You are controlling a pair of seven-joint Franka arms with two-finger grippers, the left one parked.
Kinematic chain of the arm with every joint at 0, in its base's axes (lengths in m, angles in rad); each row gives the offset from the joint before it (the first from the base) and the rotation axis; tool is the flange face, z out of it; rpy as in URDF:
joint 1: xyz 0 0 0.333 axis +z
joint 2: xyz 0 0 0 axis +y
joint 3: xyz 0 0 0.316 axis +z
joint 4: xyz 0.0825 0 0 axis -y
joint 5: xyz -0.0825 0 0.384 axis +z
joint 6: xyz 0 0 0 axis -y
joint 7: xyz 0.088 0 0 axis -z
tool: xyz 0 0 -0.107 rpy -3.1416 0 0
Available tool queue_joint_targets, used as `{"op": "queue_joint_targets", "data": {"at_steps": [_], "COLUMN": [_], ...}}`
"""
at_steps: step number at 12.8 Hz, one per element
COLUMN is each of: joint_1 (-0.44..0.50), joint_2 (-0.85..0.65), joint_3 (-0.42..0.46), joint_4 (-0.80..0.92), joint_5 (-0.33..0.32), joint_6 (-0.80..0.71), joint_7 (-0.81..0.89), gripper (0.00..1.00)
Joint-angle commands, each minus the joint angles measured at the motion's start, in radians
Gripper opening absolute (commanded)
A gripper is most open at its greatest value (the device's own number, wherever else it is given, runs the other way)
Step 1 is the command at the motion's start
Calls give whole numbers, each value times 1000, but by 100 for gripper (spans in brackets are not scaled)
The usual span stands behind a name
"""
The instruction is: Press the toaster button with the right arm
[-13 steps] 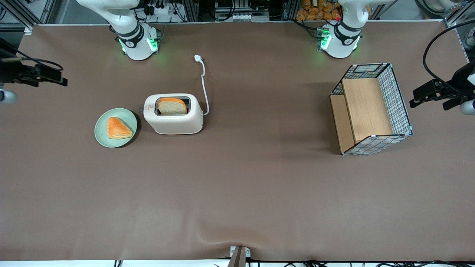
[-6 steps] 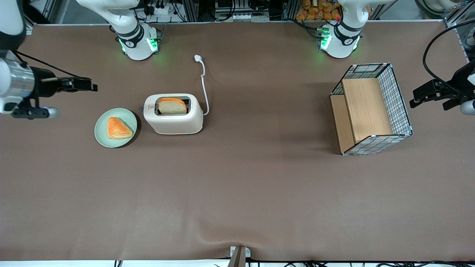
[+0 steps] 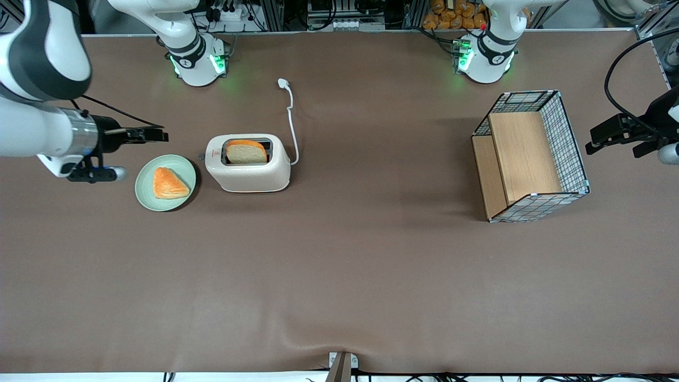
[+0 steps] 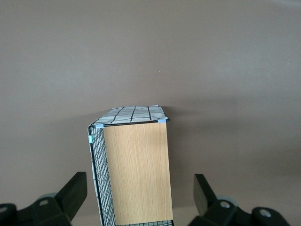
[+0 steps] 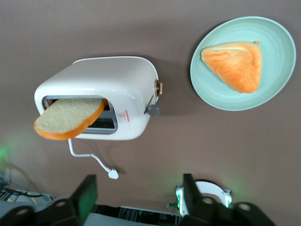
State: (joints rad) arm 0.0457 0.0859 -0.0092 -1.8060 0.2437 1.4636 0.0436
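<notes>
My arm: my right arm (image 3: pixel 37 132) is reaching in over the working arm's end of the table, wrist pointing mostly downward.
My gripper: my gripper (image 3: pixel 154 136) is hovering above the table, near the plate (image 3: pixel 148 197) and well short of the toaster; its fingers (image 5: pixel 87 195) are standing apart, holding nothing.
Toaster: the toaster (image 3: pixel 249 172) is sitting upright on the brown table (image 3: pixel 339 265), just beside the plate, with a slice of bread (image 3: pixel 246 152) standing up out of its slot.
Button: the button (image 5: pixel 152 110) is sticking out of the toaster's narrow red-logo end, facing the plate, untouched.
Plate: it is carrying a triangular pastry (image 3: pixel 168 183).
Cord: the white cord (image 3: pixel 290 119) is trailing away from the toaster toward the arm bases.
</notes>
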Motion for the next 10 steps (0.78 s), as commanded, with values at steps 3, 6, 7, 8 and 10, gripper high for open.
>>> {"op": "queue_joint_targets", "data": {"at_steps": [3, 6, 7, 8, 10], "joint_1": [22, 25, 25, 26, 46], "joint_2": [-18, -21, -21, -18, -15], "joint_3": [-3, -2, -2, -2, -2], "joint_4": [-127, -231, -245, -251, -294], "joint_5": [19, 19, 19, 19, 19], "joint_6": [130, 243, 260, 280, 357], "joint_7": [10, 1, -4, -4, -4], "gripper": [0, 0, 0, 0, 0]}}
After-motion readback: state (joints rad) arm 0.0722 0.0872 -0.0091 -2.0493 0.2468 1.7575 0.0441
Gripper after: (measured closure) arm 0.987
